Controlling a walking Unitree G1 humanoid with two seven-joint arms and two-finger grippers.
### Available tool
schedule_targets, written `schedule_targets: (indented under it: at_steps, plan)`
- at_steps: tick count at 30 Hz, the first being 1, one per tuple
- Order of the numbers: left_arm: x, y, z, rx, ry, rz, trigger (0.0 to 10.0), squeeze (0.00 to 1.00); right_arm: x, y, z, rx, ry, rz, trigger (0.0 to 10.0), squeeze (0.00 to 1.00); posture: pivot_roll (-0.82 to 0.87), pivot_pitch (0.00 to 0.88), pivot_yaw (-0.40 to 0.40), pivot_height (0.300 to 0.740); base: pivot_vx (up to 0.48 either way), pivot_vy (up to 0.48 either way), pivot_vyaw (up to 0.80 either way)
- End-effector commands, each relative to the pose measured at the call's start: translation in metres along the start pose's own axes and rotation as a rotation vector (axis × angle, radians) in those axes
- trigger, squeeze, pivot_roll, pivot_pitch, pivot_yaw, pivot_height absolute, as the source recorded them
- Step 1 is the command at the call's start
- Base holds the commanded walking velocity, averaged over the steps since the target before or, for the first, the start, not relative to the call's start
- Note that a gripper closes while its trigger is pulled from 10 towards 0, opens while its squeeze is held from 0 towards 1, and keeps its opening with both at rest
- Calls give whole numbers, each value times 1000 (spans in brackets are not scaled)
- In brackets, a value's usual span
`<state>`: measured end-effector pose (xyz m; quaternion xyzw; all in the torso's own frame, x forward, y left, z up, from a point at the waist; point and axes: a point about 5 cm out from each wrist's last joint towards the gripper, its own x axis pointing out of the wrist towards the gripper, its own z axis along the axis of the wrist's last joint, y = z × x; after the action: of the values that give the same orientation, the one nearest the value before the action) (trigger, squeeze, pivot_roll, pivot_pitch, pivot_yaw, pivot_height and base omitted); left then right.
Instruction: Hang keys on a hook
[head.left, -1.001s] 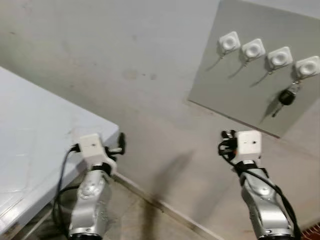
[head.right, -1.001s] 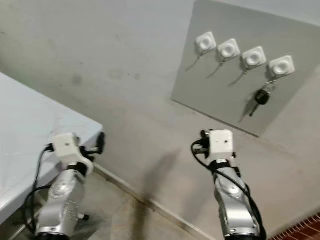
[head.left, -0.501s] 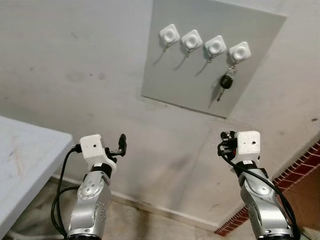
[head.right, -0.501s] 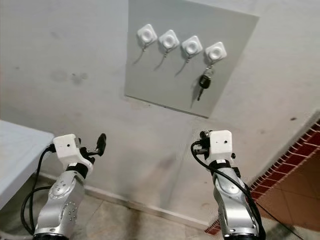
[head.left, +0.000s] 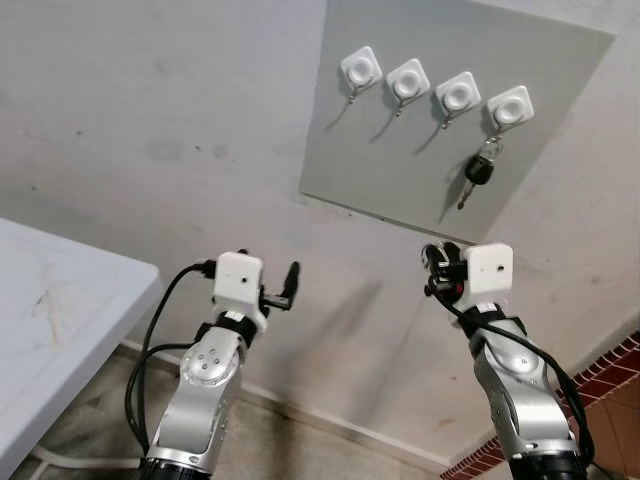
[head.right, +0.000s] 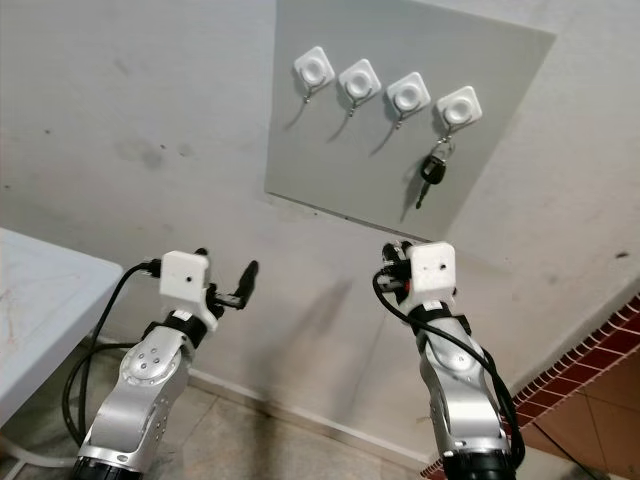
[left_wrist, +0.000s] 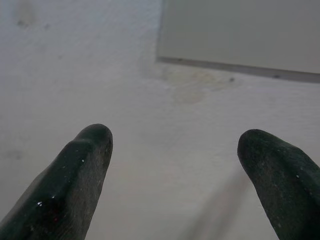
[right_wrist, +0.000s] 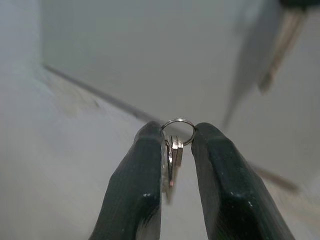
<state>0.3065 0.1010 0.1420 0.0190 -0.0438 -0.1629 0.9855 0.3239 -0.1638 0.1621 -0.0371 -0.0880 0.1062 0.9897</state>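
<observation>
Below the grey hook board (head.left: 420, 150), right gripper (right_wrist: 176, 145) jaws pinch silver ringed keys (right_wrist: 176, 142); left gripper (left_wrist: 175, 170) jaws wide.

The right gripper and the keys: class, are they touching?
Touching. The right wrist view shows the right gripper with its fingers pinching the keys, ring poking out.

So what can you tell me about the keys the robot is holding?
The keys are small, flat and silvery, like metal, hanging on a thin round ring. The right gripper has its two black fingers pinched on them, with the ring poking up between the tips. They are held in the air in front of the wall, below the grey hook board, touching only those fingers.
</observation>
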Motion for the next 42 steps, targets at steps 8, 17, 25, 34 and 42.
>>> schedule_targets:
  at_steps: [8, 17, 25, 34, 42]
  plan:
    - [13, -4, 39, 32, -108, -98, 10000, 0, 21, 0, 35, 42, -160, 73, 10000, 0, 35, 35, -73, 740, 0, 0, 0]
    - [14, -17, 54, 48, -153, -188, 10000, 0, 34, -6, 50, 52, -226, 50, 10000, 0, 43, 31, -75, 740, 0, 0, 0]
    - [14, -28, 68, 47, -185, -258, 10000, 0, 41, -12, 62, 73, -292, 55, 10000, 0, 44, 39, -86, 740, 0, 0, 0]
    - [13, -36, 75, 36, -204, -305, 10000, 0, 50, -17, 89, 132, -426, 16, 10000, 0, 39, 41, -83, 740, 0, 0, 0]
    - [11, -39, 77, 31, -203, -318, 10000, 0, 55, -17, 96, 159, -464, 8, 10000, 0, 42, 44, -85, 740, 0, 0, 0]
